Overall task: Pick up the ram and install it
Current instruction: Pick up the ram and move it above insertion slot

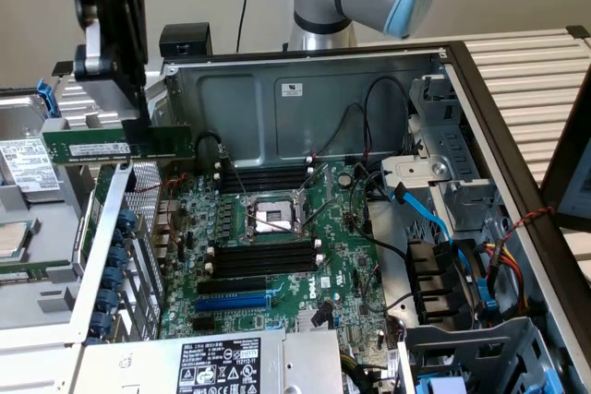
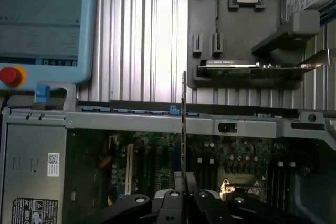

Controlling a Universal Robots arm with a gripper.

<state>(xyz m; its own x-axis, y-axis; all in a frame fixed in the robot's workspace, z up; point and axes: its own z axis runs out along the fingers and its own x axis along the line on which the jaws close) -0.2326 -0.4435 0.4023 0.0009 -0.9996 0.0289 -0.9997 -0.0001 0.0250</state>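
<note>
Slatted aluminium table (image 1: 531, 71) carries the open PC case (image 1: 369, 80). Over the case's side at the exterior view's left, the gripper (image 1: 137, 122) is clamped on the ram (image 1: 92, 147). It holds the stick level and on edge, probably to match the black memory slots (image 1: 263, 260), which lie well apart below.

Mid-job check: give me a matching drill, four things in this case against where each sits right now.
Things:
1 ram
2 CPU socket
3 blue slot
4 blue cable

Places:
A between the two banks of black slots
B by the drive cage
C in the shut gripper, off the board
D between the black slots and the labelled box

Pairs: 1-C, 2-A, 3-D, 4-B
</note>
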